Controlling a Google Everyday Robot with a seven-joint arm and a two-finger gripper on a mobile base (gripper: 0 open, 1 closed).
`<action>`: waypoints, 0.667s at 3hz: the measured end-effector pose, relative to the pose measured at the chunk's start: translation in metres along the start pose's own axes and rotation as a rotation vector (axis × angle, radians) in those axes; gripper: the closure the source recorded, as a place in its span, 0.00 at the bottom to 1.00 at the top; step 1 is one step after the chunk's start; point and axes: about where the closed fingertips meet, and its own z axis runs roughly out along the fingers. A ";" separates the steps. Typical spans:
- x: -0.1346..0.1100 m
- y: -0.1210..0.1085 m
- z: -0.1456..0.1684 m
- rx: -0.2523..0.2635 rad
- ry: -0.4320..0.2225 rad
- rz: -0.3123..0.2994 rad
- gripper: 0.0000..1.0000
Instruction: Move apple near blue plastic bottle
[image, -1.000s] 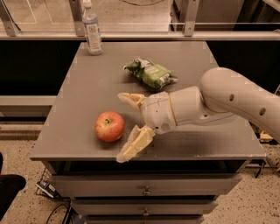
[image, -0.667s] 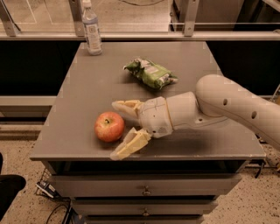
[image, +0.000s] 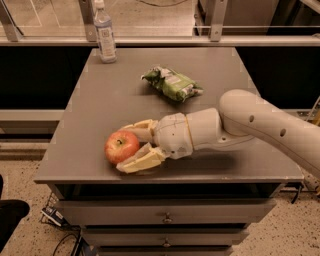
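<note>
1. The grey table (image: 100, 100) holds everything. The task is barely begun, with the grasp under way and the carry left to do.
2. The robot arm (image: 260, 122) reaches in from the right, further left than before.
3. The gripper (image: 127, 149) sits front-left, its fingers closing on either side of the apple; earlier the apple lay ahead of their tips.
4. The blue plastic bottle (image: 104, 32) stands at the far-left corner.
5. The apple (image: 119, 145) rests near the front edge, slightly nudged and well apart from the bottle.

Table (image: 100, 100) with bottle (image: 104, 35) at its far left corner, snack bag (image: 172, 83) behind centre, apple (image: 119, 145) near the front edge on the left, gripper (image: 123, 148) at the apple's right side, arm (image: 250, 120) reaching in from the right, drawers (image: 165, 217) below.
</note>
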 end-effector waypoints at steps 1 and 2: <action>-0.001 0.001 0.002 -0.004 0.000 -0.002 0.87; -0.002 0.001 0.003 -0.007 0.000 -0.004 1.00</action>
